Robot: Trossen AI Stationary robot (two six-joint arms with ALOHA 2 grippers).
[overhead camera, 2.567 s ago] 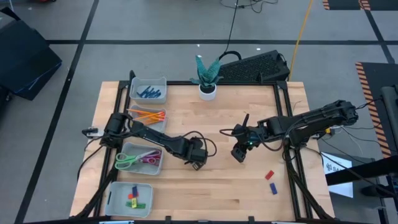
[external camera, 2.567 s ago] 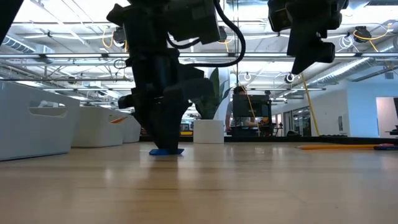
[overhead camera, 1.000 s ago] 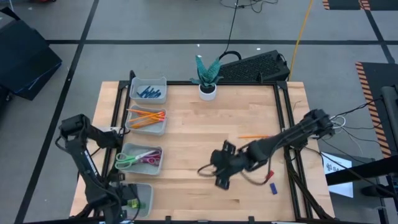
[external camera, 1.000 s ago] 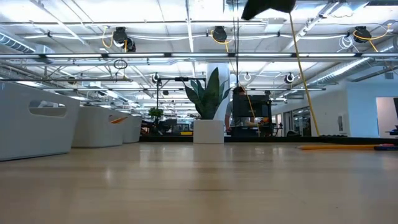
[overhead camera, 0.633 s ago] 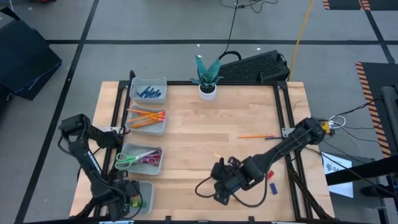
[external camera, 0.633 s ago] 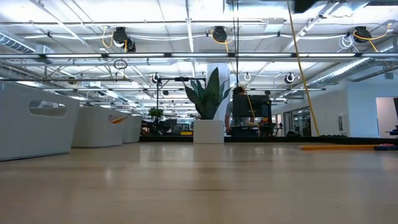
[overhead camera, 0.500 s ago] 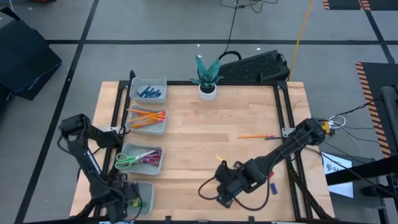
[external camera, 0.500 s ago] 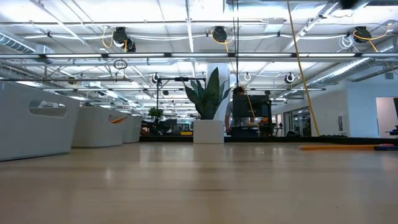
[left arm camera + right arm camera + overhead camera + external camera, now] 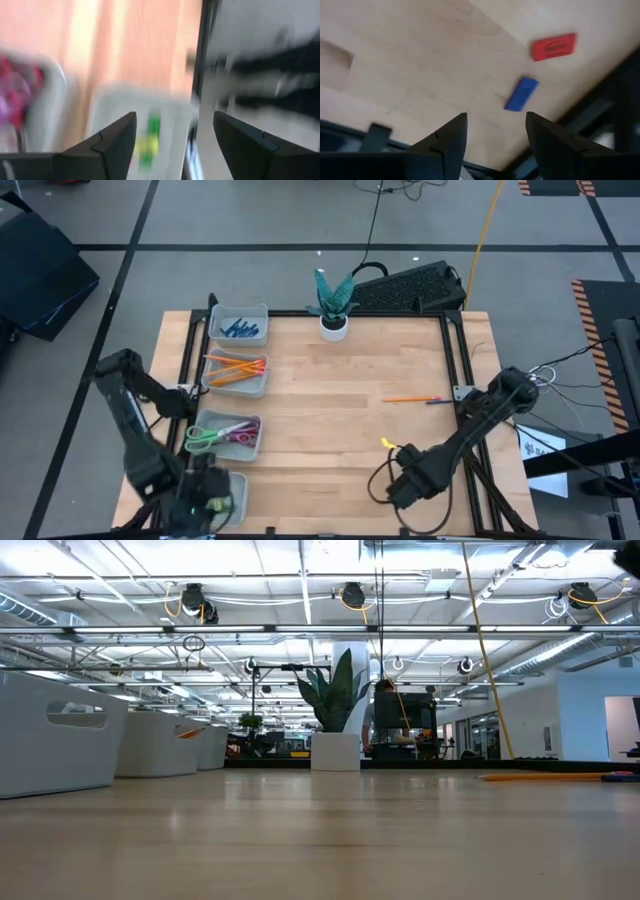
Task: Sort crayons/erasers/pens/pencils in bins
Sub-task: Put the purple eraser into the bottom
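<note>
Right claw [image 9: 492, 135] open and empty above the desk's [image 9: 330, 390] front right corner, over a red flat eraser [image 9: 553, 46] and blue flat eraser [image 9: 521, 93]. Left claw [image 9: 172, 135] open over the pale grey-blue bin [image 9: 175, 112] at the front left corner, green and yellow erasers [image 9: 148, 141] inside.

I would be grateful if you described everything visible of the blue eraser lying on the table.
The blue eraser is a small flat rectangular block, plain and matte, seemingly rubbery. It lies flat on the bare wooden table, near the right-hand edge, beside the red eraser but apart from it, set at a different angle. Nothing touches it. The right pincer is open and hangs above it, with the eraser showing between its fingers; in the high view the right arm hides it.
</note>
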